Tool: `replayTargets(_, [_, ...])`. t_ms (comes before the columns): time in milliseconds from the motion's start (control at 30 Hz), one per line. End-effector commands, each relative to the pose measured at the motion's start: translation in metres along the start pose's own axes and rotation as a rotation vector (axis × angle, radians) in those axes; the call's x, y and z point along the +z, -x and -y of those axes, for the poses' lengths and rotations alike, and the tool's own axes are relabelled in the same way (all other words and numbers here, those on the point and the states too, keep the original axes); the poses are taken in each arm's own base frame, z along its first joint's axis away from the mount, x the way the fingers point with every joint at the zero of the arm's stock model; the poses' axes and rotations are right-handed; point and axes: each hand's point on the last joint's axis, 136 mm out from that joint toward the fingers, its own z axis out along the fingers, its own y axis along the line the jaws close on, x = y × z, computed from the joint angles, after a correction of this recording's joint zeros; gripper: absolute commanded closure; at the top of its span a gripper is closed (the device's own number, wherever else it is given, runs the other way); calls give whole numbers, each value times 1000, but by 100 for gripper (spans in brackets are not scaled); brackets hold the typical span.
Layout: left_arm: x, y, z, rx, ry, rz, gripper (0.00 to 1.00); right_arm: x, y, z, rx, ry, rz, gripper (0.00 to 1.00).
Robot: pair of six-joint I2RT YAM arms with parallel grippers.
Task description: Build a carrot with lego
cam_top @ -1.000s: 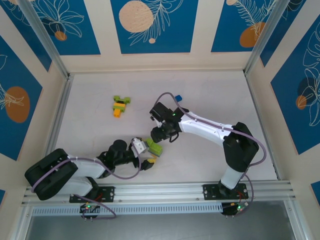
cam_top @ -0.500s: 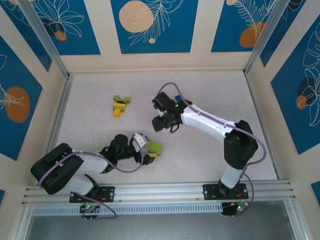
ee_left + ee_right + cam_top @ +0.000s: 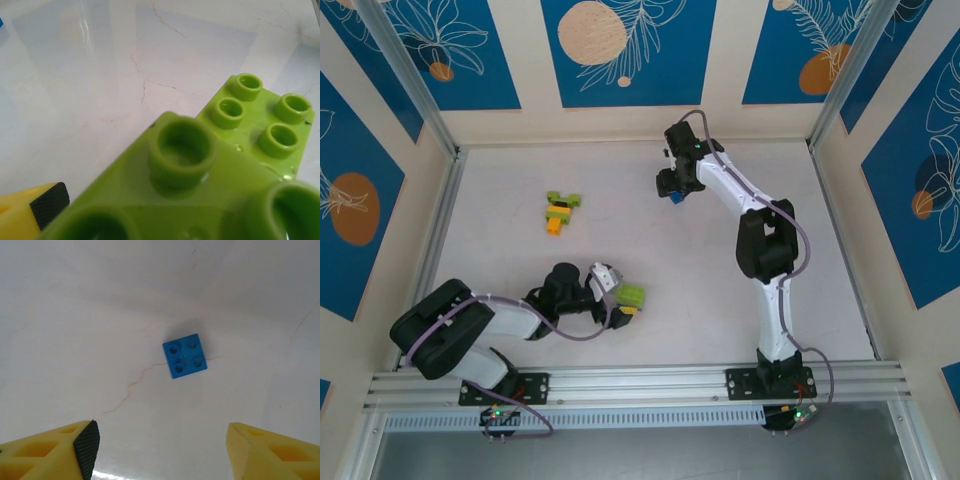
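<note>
"Can any writing, label, brand or number be read?"

"None can be read. Plain studs are seen on the lime green brick (image 3: 215,180) and on the blue brick (image 3: 185,356). The wall panels (image 3: 620,50) are printed with leaves and circles, and no letters are made out among them."

Bright, even light: soft glare on the white tabletop (image 3: 80,35), the lime green studded plastic brick (image 3: 200,195) blurred against my left lens, the small blue square plastic brick (image 3: 185,355) sharp, faintly shadowed.
</note>
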Motion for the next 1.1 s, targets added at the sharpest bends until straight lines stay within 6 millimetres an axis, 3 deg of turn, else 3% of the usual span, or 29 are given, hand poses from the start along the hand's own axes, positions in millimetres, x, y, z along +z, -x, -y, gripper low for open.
replayTargets(0, [2, 7, -1, 29, -20, 15, 0, 10, 1, -9, -177, 50, -7, 30])
replayTargets(500, [5, 2, -5, 15, -18, -5, 0, 43, 24, 30, -206, 168, 19, 29])
replayTargets(767, [7, 2, -7, 14, -14, -9, 0, 61, 31, 18, -205, 256, 11, 27])
replayTargets(1067, [6, 2, -7, 10, -15, -10, 0, 74, 14, 11, -205, 281, -44, 29])
